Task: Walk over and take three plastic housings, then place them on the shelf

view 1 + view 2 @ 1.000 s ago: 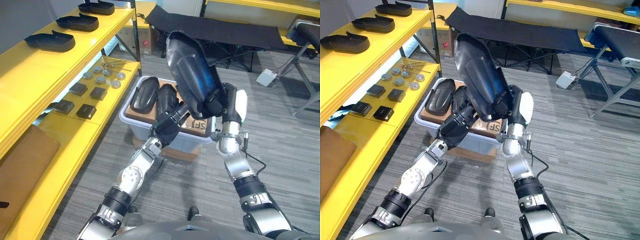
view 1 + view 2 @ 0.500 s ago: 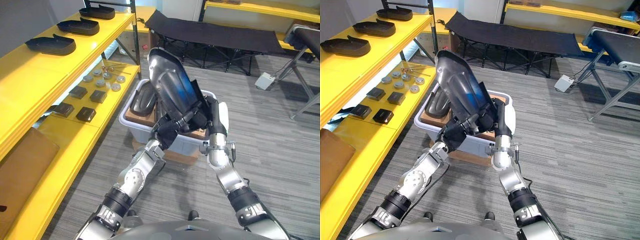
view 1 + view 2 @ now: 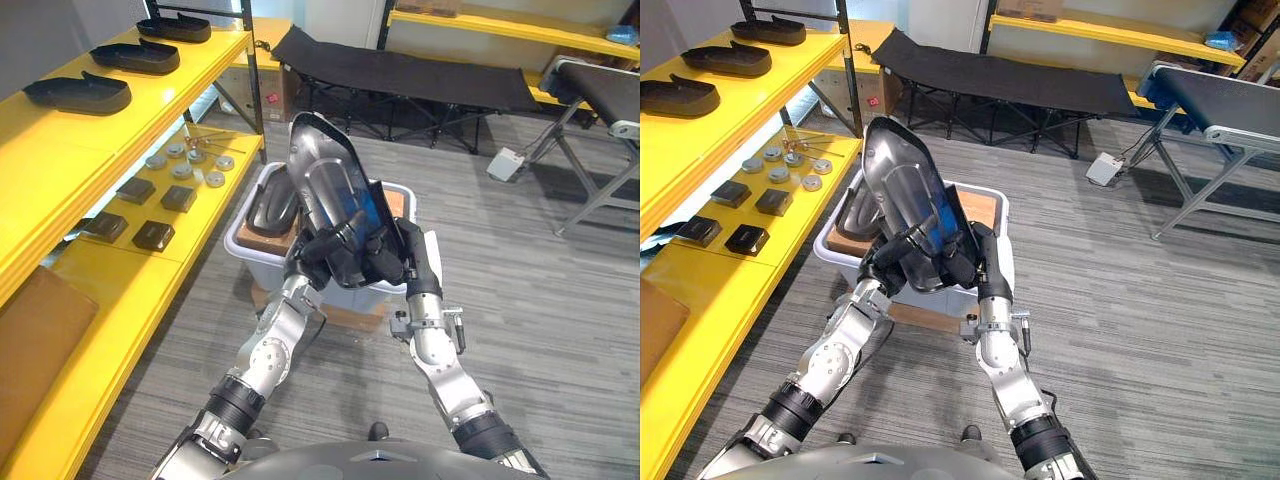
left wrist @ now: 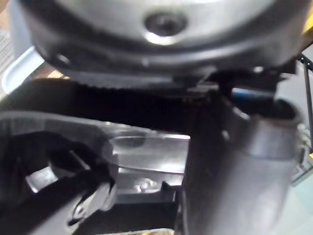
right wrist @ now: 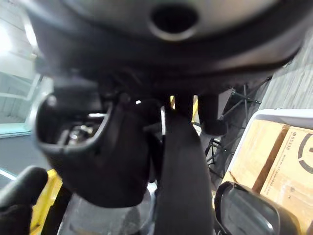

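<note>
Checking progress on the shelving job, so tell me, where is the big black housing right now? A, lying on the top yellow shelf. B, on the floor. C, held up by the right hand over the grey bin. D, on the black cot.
C: the plastic housing stands nearly upright in the air, gripped near its lower end by the right hand, above the grey bin.
</note>
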